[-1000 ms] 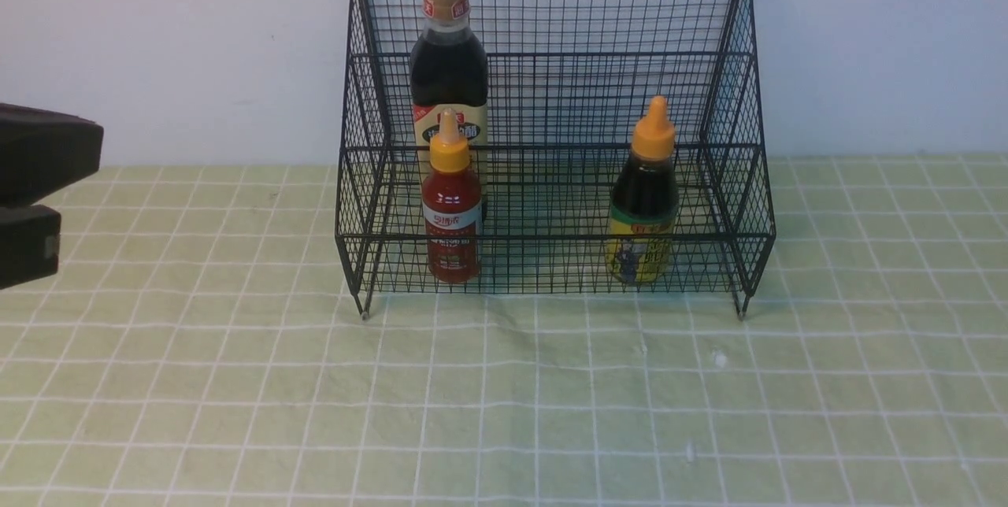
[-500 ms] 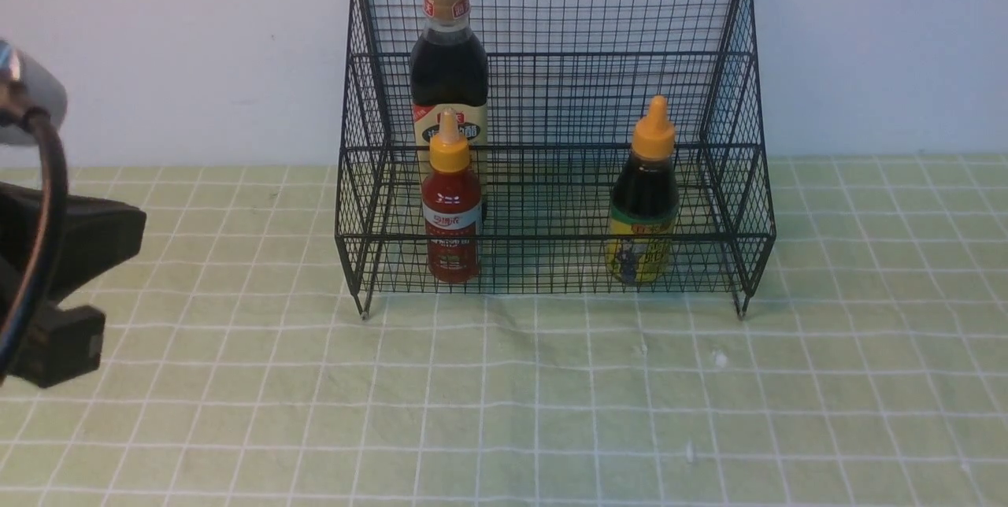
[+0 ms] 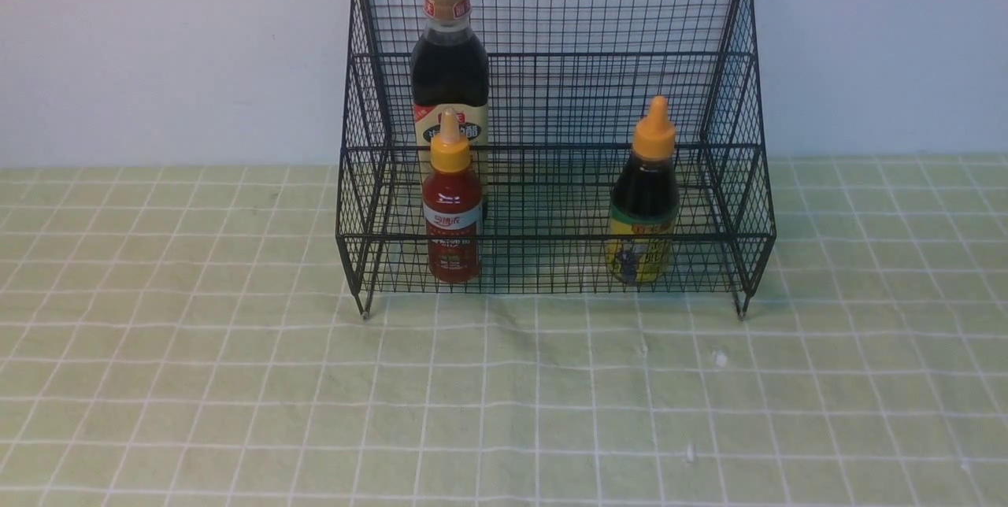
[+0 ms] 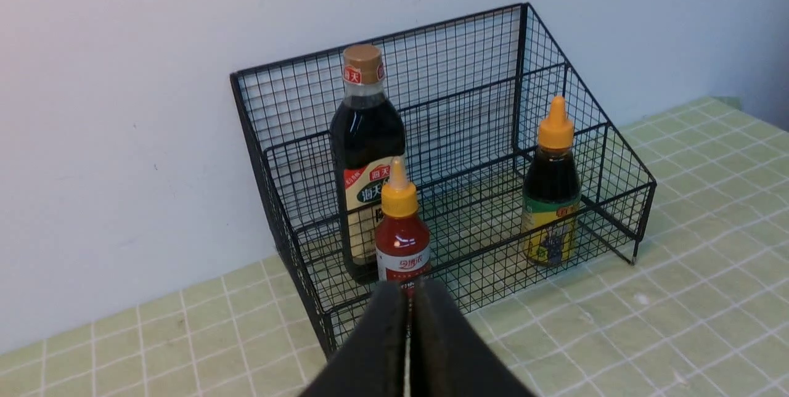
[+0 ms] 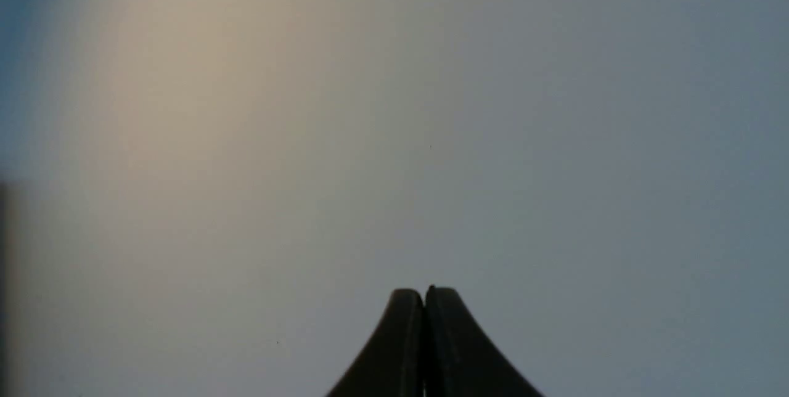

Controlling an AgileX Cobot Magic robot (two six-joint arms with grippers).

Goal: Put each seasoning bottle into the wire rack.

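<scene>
The black wire rack (image 3: 551, 11) (image 4: 468, 45) stands against the wall. Inside it, the tall dark bottle with a gold cap (image 3: 449, 58) (image 4: 367, 138) stands upright on the back tier at the left. In front of it on the lower tier stands the small red bottle (image 3: 451, 208) (image 4: 402, 243). The squat dark bottle with a yellow label (image 3: 643, 200) (image 4: 550, 193) stands upright on the lower tier at the right. My left gripper (image 4: 410, 289) is shut and empty, well back from the rack. My right gripper (image 5: 424, 293) is shut, empty, facing a blank wall. Neither arm shows in the front view.
A pale green checked cloth (image 3: 504, 397) covers the table in front of and beside the rack. A plain white wall (image 3: 157, 50) rises right behind the rack.
The left arm, seen at the front view's left edge earlier, has drawn back out of that view. The rack and bottles have not moved.
</scene>
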